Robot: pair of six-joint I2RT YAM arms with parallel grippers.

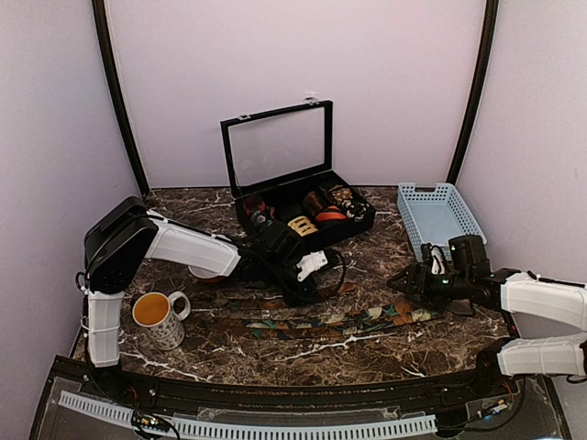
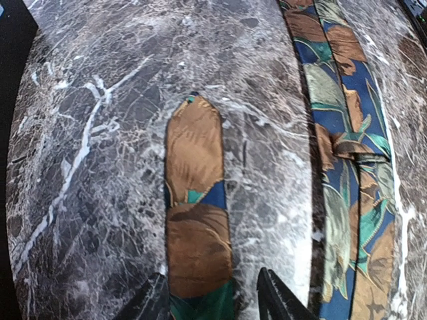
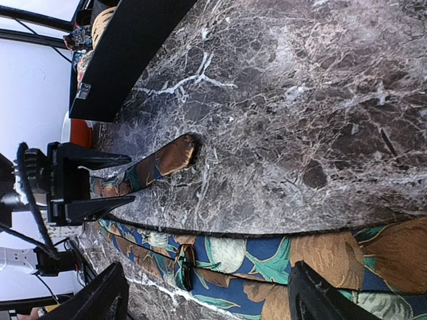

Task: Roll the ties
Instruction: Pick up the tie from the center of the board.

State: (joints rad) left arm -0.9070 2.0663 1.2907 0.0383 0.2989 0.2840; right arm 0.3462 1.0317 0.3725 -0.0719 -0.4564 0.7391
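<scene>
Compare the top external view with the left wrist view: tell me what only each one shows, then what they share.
Only top external: the mug, the open black case of fabric coils, the blue basket and the open right gripper. Only left wrist: how a brown tie end lies flat between the open fingers of the left gripper, and the keeper loop on the long patterned tie. Both: that long tie and the marble table.

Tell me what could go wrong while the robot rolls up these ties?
1. The mug stands right beside the left arm. A swing could knock it over onto the long tie.
2. The brown tie end between the left gripper's open fingers lies close to the long tie. Rolling one might drag the other along.
</scene>
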